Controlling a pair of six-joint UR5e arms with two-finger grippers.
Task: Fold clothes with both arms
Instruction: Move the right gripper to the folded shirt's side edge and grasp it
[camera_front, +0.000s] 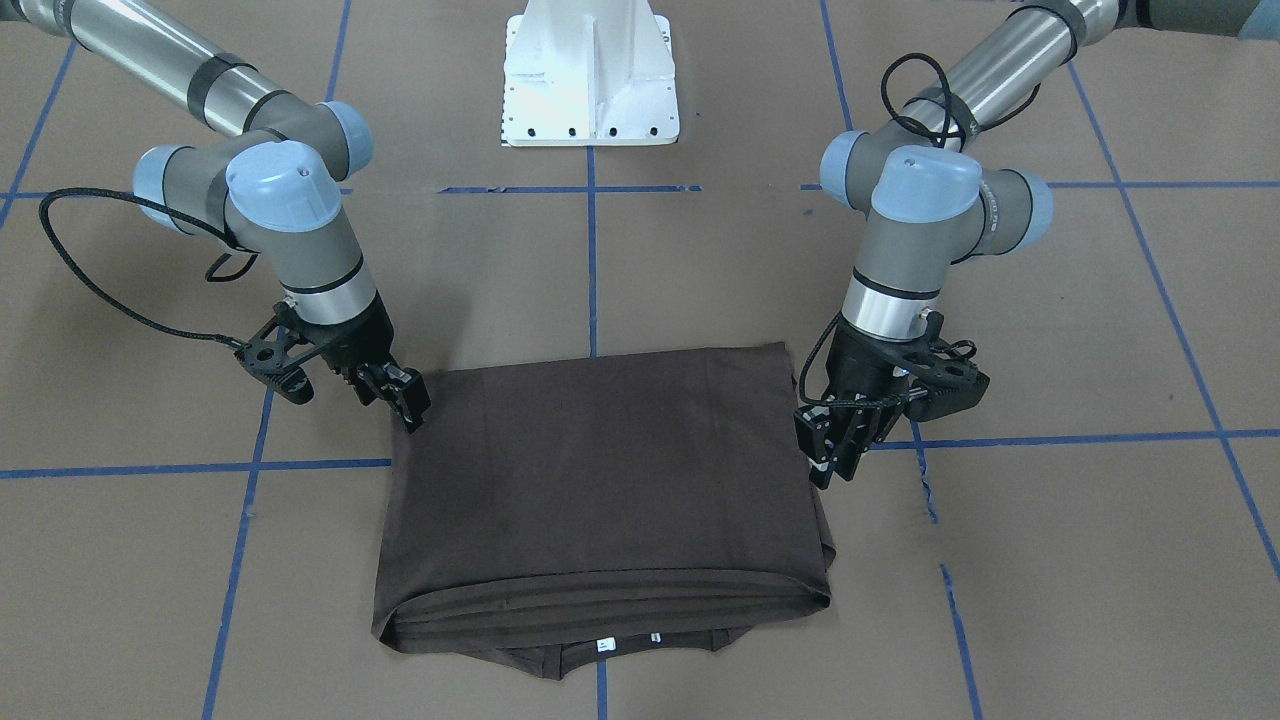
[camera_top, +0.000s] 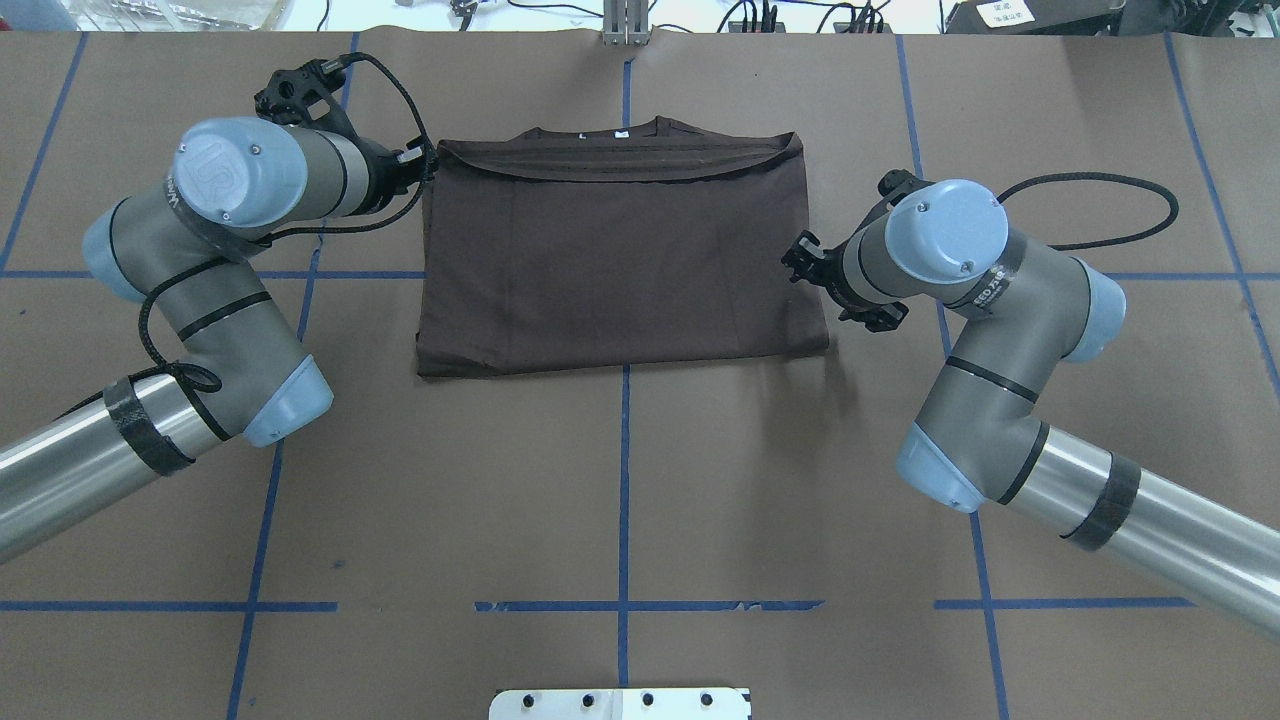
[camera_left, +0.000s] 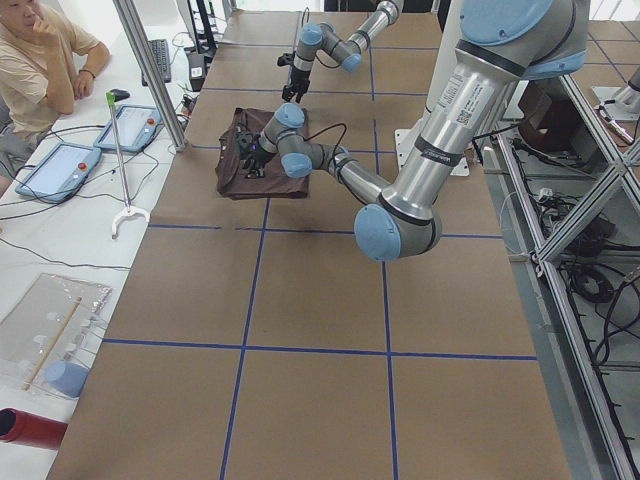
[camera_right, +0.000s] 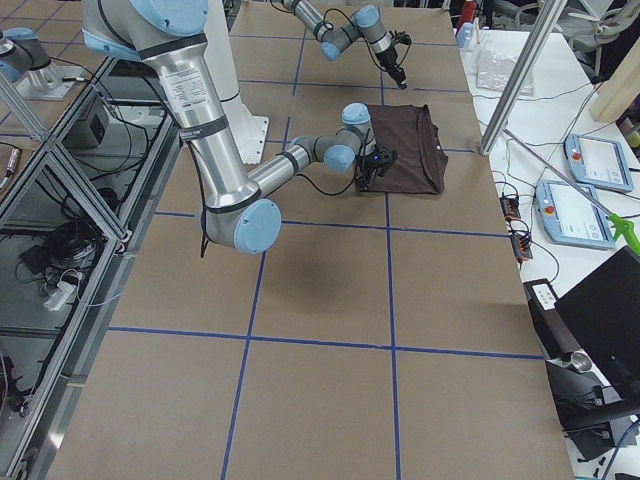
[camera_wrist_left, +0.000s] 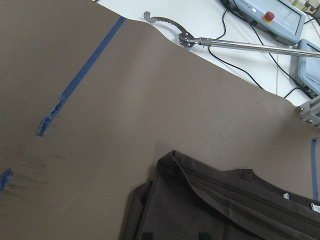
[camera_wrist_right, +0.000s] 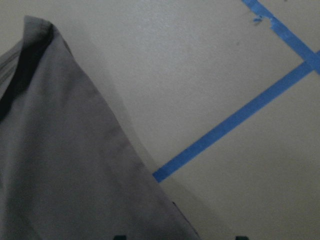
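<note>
The dark brown T-shirt (camera_front: 600, 480) (camera_top: 620, 270) lies folded into a flat rectangle on the brown table. Its collar and white neck tags (camera_front: 603, 645) are at the far edge from the robot. My left gripper (camera_front: 830, 465) (camera_top: 425, 165) hovers at the shirt's left side near the collar end; its fingertips (camera_wrist_left: 144, 235) stand apart over the cloth (camera_wrist_left: 240, 205), open. My right gripper (camera_front: 410, 410) (camera_top: 797, 258) sits at the shirt's right edge, also open, with its fingertips (camera_wrist_right: 118, 237) spread above the cloth (camera_wrist_right: 65, 165). Neither holds anything.
The white robot base (camera_front: 590, 80) stands on the robot's side of the shirt. Blue tape lines (camera_top: 624, 480) cross the table. Beyond the far edge are a seated person (camera_left: 40, 50), teach pendants (camera_right: 600, 160) and a reach-grabber tool (camera_wrist_left: 225, 42).
</note>
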